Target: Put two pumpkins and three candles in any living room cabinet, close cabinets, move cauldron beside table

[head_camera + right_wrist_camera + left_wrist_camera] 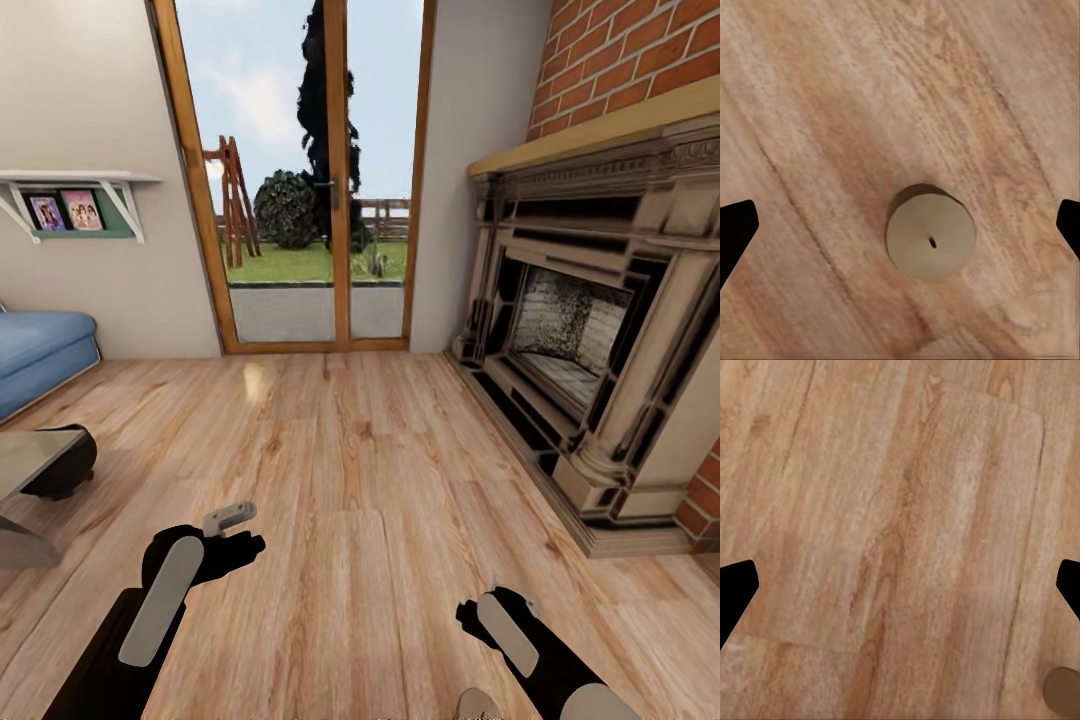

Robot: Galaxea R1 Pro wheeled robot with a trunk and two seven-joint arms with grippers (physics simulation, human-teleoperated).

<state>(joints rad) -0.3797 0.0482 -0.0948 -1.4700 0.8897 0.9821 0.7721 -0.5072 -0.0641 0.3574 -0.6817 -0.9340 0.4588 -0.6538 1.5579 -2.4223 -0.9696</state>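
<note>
- The robot faces a living-room corner with a pale wooden plank floor (360, 470), a wood-framed glass door (300, 180) giving onto a garden, and a large stone-and-dark-metal fireplace (590, 330) under red brick on the right.
- At the left stand a blue cushioned sofa (40, 355), a white wall shelf with two framed photos (70, 200), and the corner of a grey glass-topped table (25, 465).
- A round black cauldron (62, 465) sits on the floor touching that table's edge, partly under its top.
- The left gripper (235, 535) hangs low over bare floor; in its wrist view its two black fingertips (735, 589) sit at opposite edges, spread wide with nothing between them.
- The right gripper (480, 610) hovers above a short beige cylindrical candle (931, 232) with a small dark wick hole, which stands upright on the planks.
- In the right wrist view the candle lies between the spread black fingers (736, 225), clear of both; the claw is apart and holds nothing.
- The same candle shows at the head view's bottom edge (480, 705) and in a corner of the left wrist view (1063, 691).
</note>
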